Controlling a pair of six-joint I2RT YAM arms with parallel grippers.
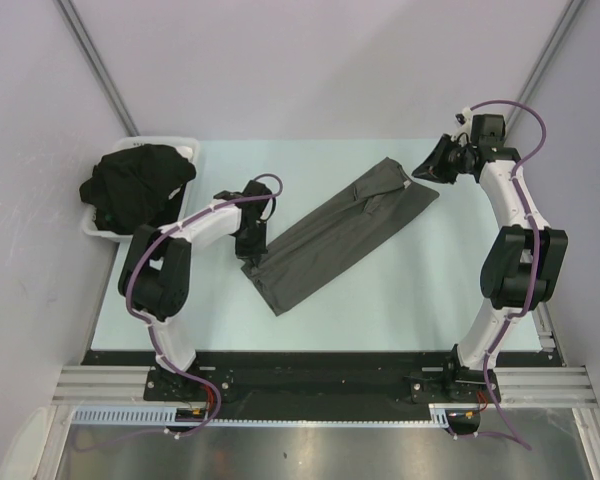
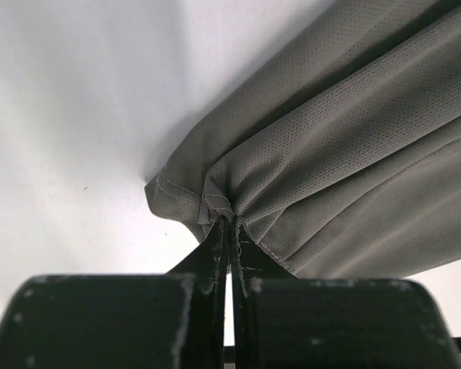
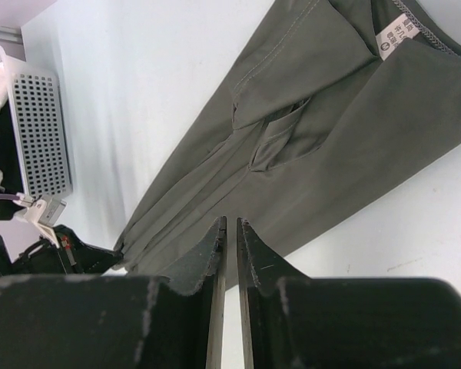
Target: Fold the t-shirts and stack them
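Note:
A charcoal grey t-shirt [image 1: 340, 235], folded into a long strip, lies diagonally across the middle of the table. My left gripper [image 1: 252, 250] is at its near-left end, shut on the bunched hem corner [image 2: 229, 219], and the cloth [image 2: 353, 131] fans out from the pinch. My right gripper [image 1: 425, 172] hovers off the table by the shirt's far-right collar end. Its jaws [image 3: 231, 223] are shut to a thin slit with nothing between them, and the shirt [image 3: 323, 131] with its white neck label lies below. Black t-shirts [image 1: 135, 185] are heaped in the tray.
A white perforated tray [image 1: 185, 145] stands at the table's far-left corner, also seen in the right wrist view as the tray [image 3: 38, 131]. Grey walls close in on the left, back and right. The black rail with both arm bases runs along the near edge.

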